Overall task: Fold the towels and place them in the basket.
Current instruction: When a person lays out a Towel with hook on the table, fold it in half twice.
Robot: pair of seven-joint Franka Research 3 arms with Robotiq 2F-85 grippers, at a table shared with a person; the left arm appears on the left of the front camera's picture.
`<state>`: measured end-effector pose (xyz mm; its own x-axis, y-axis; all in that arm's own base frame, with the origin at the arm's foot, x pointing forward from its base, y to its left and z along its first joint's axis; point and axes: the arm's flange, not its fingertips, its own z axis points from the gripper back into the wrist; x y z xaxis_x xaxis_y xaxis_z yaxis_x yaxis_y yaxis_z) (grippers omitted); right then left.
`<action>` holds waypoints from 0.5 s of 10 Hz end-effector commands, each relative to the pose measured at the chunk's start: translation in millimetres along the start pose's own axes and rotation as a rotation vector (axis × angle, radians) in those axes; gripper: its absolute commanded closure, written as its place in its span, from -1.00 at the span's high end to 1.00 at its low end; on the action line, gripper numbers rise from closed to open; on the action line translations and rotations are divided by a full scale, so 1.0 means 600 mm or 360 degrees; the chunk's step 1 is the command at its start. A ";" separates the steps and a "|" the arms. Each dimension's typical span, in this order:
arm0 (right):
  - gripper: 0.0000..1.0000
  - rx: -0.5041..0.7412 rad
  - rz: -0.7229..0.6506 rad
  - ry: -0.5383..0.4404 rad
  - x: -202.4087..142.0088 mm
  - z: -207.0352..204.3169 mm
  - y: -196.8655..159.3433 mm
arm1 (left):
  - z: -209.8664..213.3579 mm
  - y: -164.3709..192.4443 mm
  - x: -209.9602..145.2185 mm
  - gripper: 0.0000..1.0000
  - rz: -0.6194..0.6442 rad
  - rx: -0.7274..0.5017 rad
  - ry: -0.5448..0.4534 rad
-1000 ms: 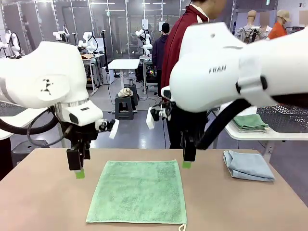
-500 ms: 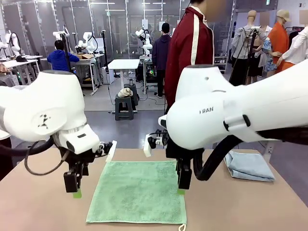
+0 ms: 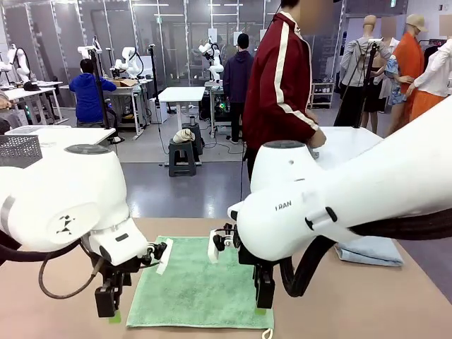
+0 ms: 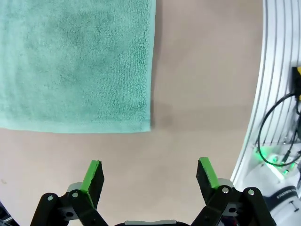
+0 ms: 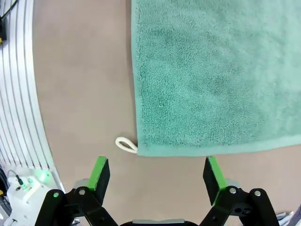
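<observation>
Surface: tan-brown tabletop [image 3: 367, 304] in a busy lab; a person in a dark red jacket [image 3: 282, 85] stands at the far side.
Towel in hand: green terry-cloth square towel [image 3: 201, 282], lying flat and unfolded mid-table between both arms.
Second towel: pale blue-grey folded towel [image 3: 371, 251] at the table's right, well apart from the green one.
Left gripper [image 4: 149, 169]: jaws wide, holding nothing, over bare table just off one near corner of the towel.
Right gripper [image 5: 156, 169]: jaws wide, empty, just short of the other near corner, beside the small white loop tag [image 5: 126, 144].
Handling: looks light, soft and floppy; will sag and drag, not slip; nothing fragile.
Where to grip: likely the two near corners, pinching the hem edge, so that it lifts evenly.
Risk: pads may skid on the table or catch only the loop.
</observation>
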<state>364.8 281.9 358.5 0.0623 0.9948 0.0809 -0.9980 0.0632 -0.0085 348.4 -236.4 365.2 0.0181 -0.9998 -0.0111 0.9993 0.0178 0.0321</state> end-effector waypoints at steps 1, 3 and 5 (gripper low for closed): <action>1.00 -0.0038 0.0035 -0.0002 -0.008 -0.028 -0.007 | -0.024 0.011 0.008 1.00 0.0014 0.0064 -0.0002; 1.00 -0.0019 0.0045 -0.0021 -0.010 -0.044 -0.010 | -0.031 0.023 0.009 1.00 -0.0005 0.0058 -0.0021; 1.00 -0.0002 -0.0015 -0.0041 -0.015 -0.038 -0.017 | -0.016 0.030 0.006 1.00 -0.0055 0.0053 -0.0038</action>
<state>371.1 277.6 333.5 0.0705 0.9940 0.0836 -0.9974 0.0712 -0.0061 360.1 -240.3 350.5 0.0140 -0.9998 0.0122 0.9988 0.0146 0.0474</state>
